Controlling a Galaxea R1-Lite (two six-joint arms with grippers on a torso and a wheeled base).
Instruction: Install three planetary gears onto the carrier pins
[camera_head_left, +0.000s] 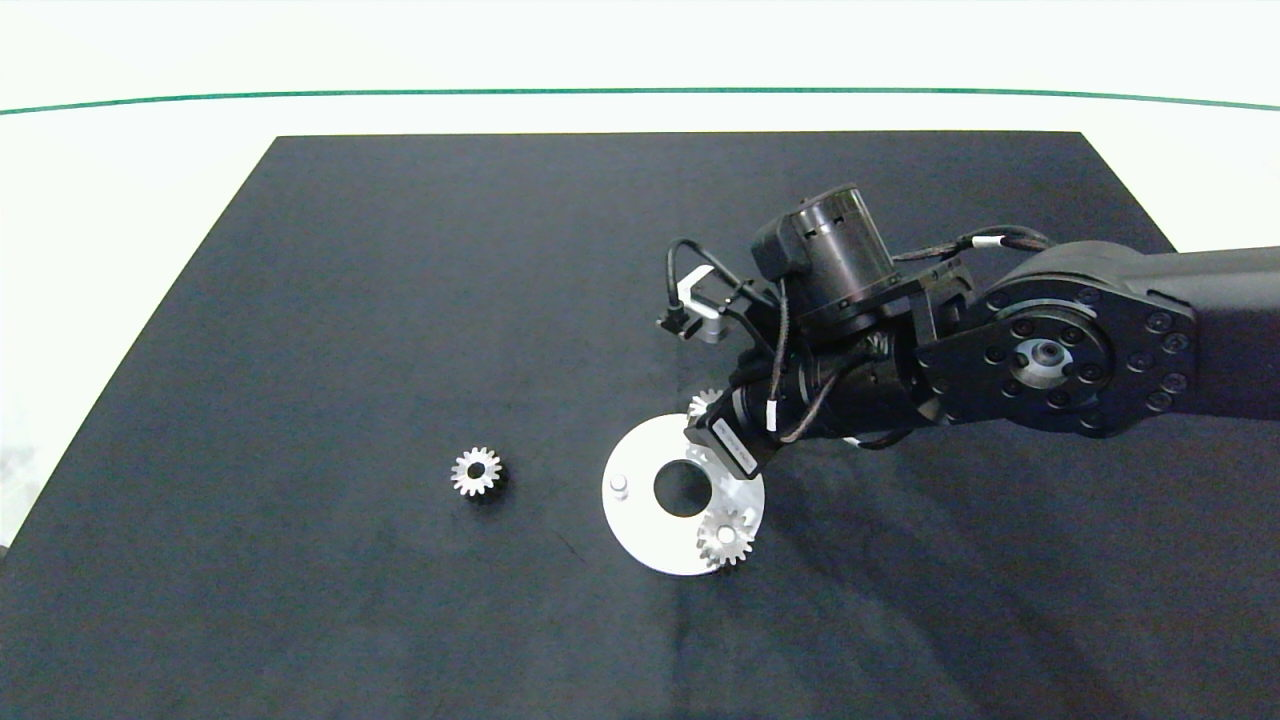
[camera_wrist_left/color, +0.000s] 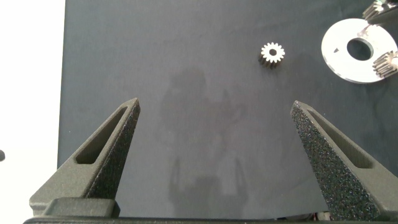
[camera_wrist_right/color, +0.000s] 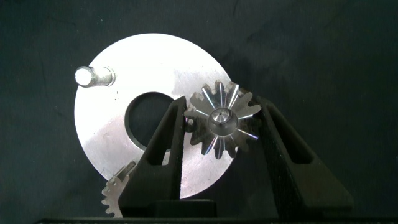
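The white disc (camera_head_left: 640, 520) lies on the black mat and carries the carrier pins. One planetary gear (camera_head_left: 725, 538) sits on the disc's near pin. A second gear (camera_wrist_right/color: 222, 121) sits over another pin, whose tip shows in its centre hole. My right gripper (camera_wrist_right/color: 222, 104) is shut on this gear, a finger against each side. In the head view that gear (camera_head_left: 704, 402) peeks out from under the right wrist. The third pin (camera_head_left: 619, 485) is bare. A third gear (camera_head_left: 476, 471) lies loose on the mat, left of the disc. My left gripper (camera_wrist_left/color: 216, 104) hangs open above bare mat.
The right arm (camera_head_left: 1040, 350) reaches in from the right and covers the disc's far right part. The black mat (camera_head_left: 400, 300) stretches wide around the disc, with white table beyond its edges.
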